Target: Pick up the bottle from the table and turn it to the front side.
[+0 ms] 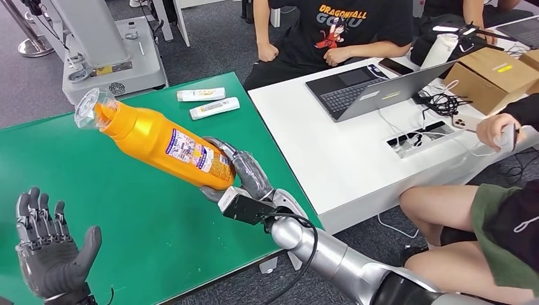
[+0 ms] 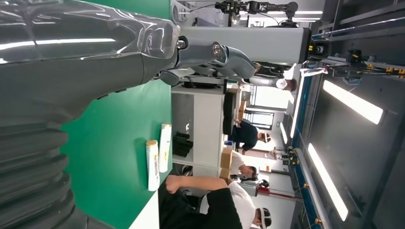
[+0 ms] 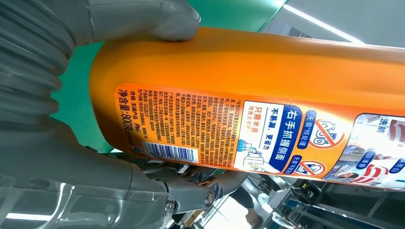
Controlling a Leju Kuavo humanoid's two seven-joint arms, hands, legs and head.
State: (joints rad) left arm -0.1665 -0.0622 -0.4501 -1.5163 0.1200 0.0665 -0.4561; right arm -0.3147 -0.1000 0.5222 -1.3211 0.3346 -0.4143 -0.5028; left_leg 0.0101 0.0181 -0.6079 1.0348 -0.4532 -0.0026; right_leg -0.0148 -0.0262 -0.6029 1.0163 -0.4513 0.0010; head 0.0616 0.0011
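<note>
We have the bottle (image 1: 162, 141) lifted off the green worktop (image 1: 127, 210), our right hand (image 1: 245, 175) clamped on its base, neck tilted toward ten o'clock, left hand (image 1: 47, 251) spread and holding nothing; turning it to the front seems unfinished.

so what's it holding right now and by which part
The right hand grips the orange bottle by its base end, off the table; the left hand holds nothing.

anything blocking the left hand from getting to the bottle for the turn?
Nothing visible. The right hand holds the orange bottle tilted in the air above the green table; the left hand is open, palm up, off to its side, with only bare tabletop between them. The two small white bottles lie farther back.
</note>
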